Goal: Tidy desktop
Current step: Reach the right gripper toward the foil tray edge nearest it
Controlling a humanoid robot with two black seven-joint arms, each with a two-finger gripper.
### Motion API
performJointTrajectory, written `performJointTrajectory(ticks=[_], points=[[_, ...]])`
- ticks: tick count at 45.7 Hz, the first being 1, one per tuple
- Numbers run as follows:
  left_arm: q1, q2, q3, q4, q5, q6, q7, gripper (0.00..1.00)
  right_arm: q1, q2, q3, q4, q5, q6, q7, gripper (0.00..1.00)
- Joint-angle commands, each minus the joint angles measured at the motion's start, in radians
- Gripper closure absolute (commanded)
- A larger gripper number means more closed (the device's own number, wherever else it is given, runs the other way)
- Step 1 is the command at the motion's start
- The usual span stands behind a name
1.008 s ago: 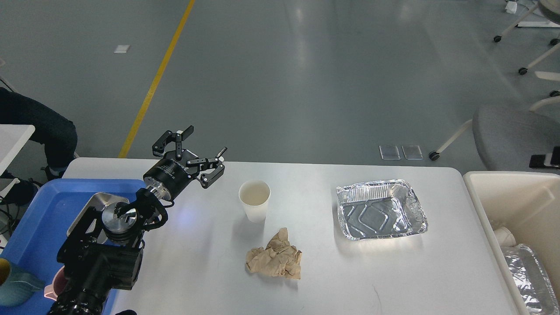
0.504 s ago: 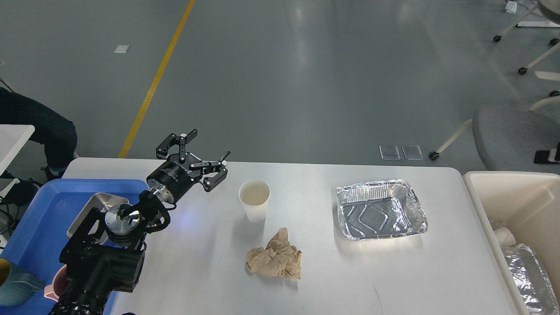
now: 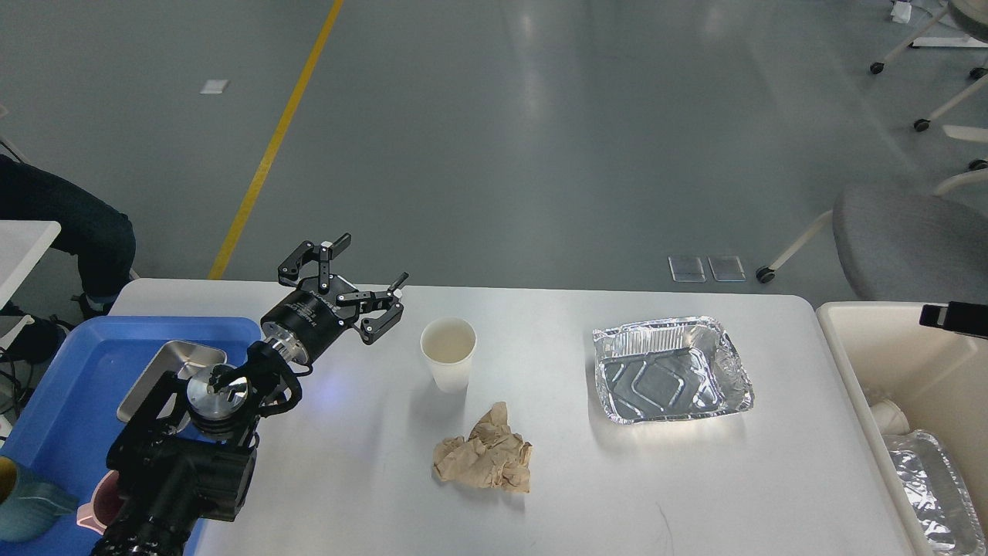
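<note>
The white desktop carries a white paper cup standing upright, a crumpled brown paper just in front of it, and an empty foil tray to the right. My left gripper hovers above the table's far left part, a short way left of the cup, open with nothing between its fingers. A small black part of my right gripper pokes in from the right edge over the cream bin; its fingers cannot be told apart.
A blue tray at the left holds a small metal dish, a teal cup and a pink cup. The cream bin at the right contains a foil container and a white cup. A grey chair stands behind.
My left gripper has stayed almost in place, staying open. The black part at the right edge has come lower and further left, over the bin.
</note>
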Motion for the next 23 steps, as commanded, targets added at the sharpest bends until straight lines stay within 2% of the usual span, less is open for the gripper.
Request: performJointTrajectory(ticks=[1, 5, 12, 23], points=[[-0.001, 0.0, 0.0, 0.0, 0.0, 0.0, 0.0, 0.0, 0.041, 0.088, -0.005, -0.043, -0.009, 0.003, -0.036, 0.0], [0.002, 0.0, 0.005, 0.0, 0.0, 0.0, 0.0, 0.0, 0.101, 0.209, -0.009, -0.078, -0.085, 0.031, -0.071, 0.0], [0.016, 0.0, 0.005, 0.0, 0.0, -0.001, 0.0, 0.0, 0.274, 0.4, -0.079, -0.147, -0.234, 0.152, -0.083, 0.0], [0.025, 0.002, 0.005, 0.0, 0.002, -0.003, 0.0, 0.0, 0.514, 0.486, -0.323, -0.28, -0.265, 0.169, -0.082, 0.0]])
